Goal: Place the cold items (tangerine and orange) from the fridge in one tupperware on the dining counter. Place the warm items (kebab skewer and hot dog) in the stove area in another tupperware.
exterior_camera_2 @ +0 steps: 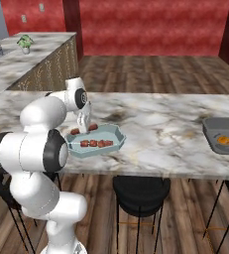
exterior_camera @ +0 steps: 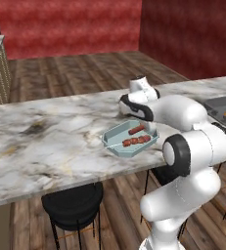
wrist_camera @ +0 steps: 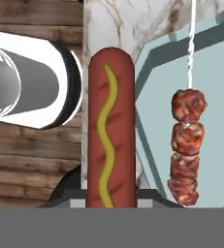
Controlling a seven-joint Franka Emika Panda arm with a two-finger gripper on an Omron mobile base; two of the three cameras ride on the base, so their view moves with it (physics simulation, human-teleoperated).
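Marble counter (exterior_camera: 46, 141), hot dog (wrist_camera: 110, 131) lengthwise along claw (exterior_camera_2: 83, 125)

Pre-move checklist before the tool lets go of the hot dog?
1. Tool shut on the hot dog: ok, the hand view shows the hot dog rising from between the fingertips.
2. Kebab skewer already lying in the container: ok.
3. Hot dog fully over the container: cannot tell; in the hand view it hangs along the container's rim, with counter behind it.
4. Room beside the skewer for the hot dog: ok, bare floor shows next to the meat.
5. Container fully on the counter: ok, though it sits near the front edge.
6. Second container with an orange fruit: ok; second fruit, cannot tell.
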